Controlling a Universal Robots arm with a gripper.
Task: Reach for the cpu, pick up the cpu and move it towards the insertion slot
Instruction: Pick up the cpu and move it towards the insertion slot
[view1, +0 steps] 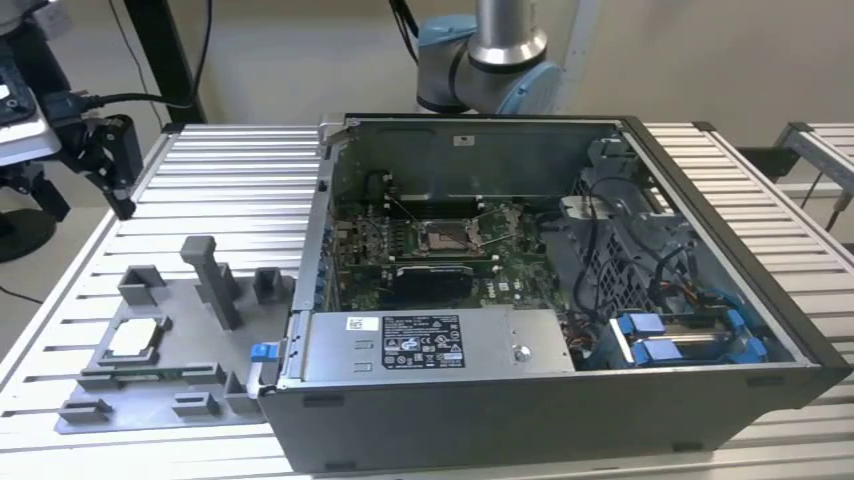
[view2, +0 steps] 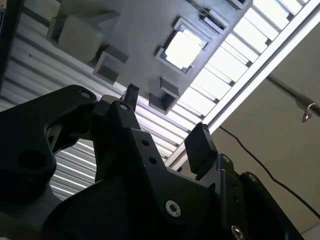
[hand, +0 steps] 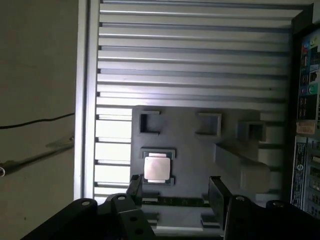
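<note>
Empty gripper, fingers spread, away from the cpu in its grey fixture.
In the exterior view the cpu lies flat in the fixture at lower left, on the slatted table. Mid-frame, the insertion slot sits inside the open computer case. At upper left the gripper hangs over the table, well apart from the cpu.

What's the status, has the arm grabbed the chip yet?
Gripper open, empty, short of the CPU. CPU lying in its grey fixture, untouched. Insertion slot inside the computer case. Nothing blocking the CPU.
</note>
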